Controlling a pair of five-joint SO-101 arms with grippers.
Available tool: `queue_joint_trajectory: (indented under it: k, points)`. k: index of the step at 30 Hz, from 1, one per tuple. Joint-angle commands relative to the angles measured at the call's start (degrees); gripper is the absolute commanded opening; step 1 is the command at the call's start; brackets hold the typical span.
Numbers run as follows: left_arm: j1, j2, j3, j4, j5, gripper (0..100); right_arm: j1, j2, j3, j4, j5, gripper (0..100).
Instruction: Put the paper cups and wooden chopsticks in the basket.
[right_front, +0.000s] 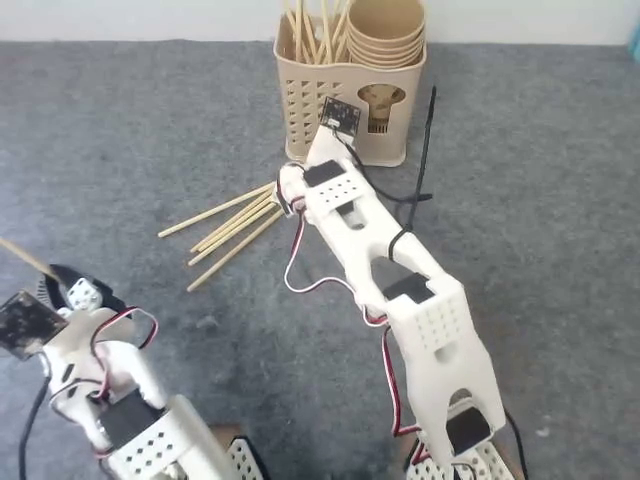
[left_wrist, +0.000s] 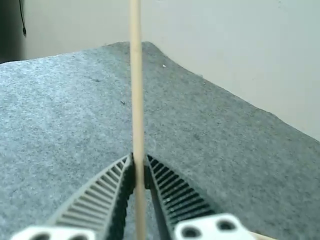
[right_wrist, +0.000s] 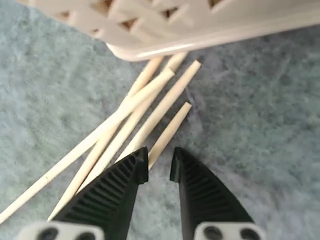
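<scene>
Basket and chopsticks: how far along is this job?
Done: the paper cups and several chopsticks stand in the basket. In hand: the left gripper is shut on one chopstick. Remaining: a bunch of loose chopsticks lies on the mat beside the basket, the open right gripper over them.

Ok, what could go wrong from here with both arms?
The left pincer pinches one chopstick at its tips only, so it could pivot or slip. The right pincer hangs open over loose chopsticks that overlap beside the basket; closing may grab several, scatter them, or nudge the basket.
</scene>
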Motion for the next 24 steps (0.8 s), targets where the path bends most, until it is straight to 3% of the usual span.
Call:
queue_joint_trajectory:
  k: [1,5,14,20,24]
  points:
    - [0.4,-0.4,-0.9,0.4,0.4,1,-0.2,4.7,-10.7,9.6,-0.4,9.1]
    - [0.4,-0.4,-0.7,0.4,0.4,1,-0.7,12.7,-24.7,19.3,0.4,0.1]
    - [0.4,-0.4,-0.7,0.4,0.4,1,-4.4,24.0,-54.4,43.6,5.4,0.8]
    - [0.4,-0.4,-0.7,0.4,0.4,1,-2.9,30.2,-68.7,45.5,4.8,0.9]
    - [0.4,-0.4,-0.7,0.4,0.4,1,-2.0,31.5,-69.3,41.6,-0.8,0.9]
